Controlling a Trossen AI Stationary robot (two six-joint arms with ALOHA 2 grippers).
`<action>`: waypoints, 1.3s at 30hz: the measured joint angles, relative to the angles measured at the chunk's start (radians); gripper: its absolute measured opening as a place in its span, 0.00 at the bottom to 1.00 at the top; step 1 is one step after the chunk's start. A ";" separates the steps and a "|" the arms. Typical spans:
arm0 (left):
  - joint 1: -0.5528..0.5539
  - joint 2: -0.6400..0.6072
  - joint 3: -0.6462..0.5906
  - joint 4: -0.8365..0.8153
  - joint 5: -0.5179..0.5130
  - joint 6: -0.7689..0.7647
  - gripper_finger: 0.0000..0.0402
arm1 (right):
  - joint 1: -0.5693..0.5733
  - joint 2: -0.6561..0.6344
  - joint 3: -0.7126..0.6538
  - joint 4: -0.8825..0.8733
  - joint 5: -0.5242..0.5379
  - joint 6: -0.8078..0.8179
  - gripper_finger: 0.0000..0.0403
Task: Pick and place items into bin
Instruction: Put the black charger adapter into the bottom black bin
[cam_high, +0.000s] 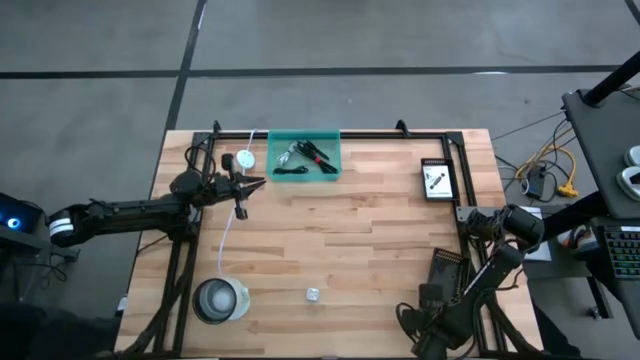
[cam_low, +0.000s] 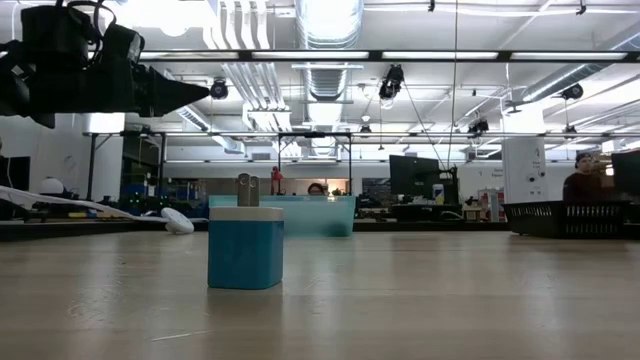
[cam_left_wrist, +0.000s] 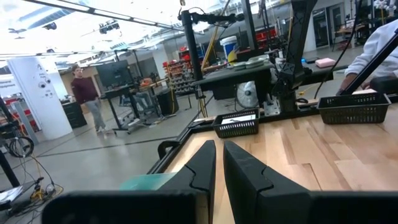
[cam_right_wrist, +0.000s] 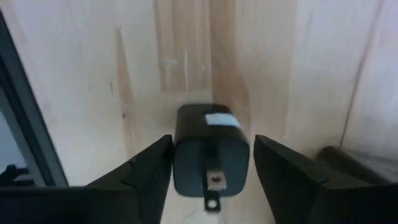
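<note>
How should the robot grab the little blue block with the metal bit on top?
Probably grip the blue block by its flat upright sides, coming straight down from above, fingers straddling the metal prong. It stands upright and alone on the table, so both sides are free.

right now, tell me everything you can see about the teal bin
The bin is a shallow rectangular tray of translucent teal-green plastic, lying flat at the far edge of the wooden table, just inside the black frame. It holds a coiled black cable, a bundled black cable with a red bit and something silvery. The left gripper hangs near its left corner without touching it. In the low view it shows as a pale teal wall.
</note>
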 joint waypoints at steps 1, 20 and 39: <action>0.000 0.000 0.000 0.000 0.000 0.000 0.04 | 0.000 0.000 0.000 0.000 -0.013 0.000 0.50; 0.000 0.012 0.002 -0.001 0.000 -0.010 0.04 | -0.001 -0.009 -0.001 -0.027 -0.069 0.007 0.34; 0.000 0.013 0.006 0.000 0.000 -0.024 0.04 | 0.007 -0.243 0.009 -0.291 0.058 0.224 0.34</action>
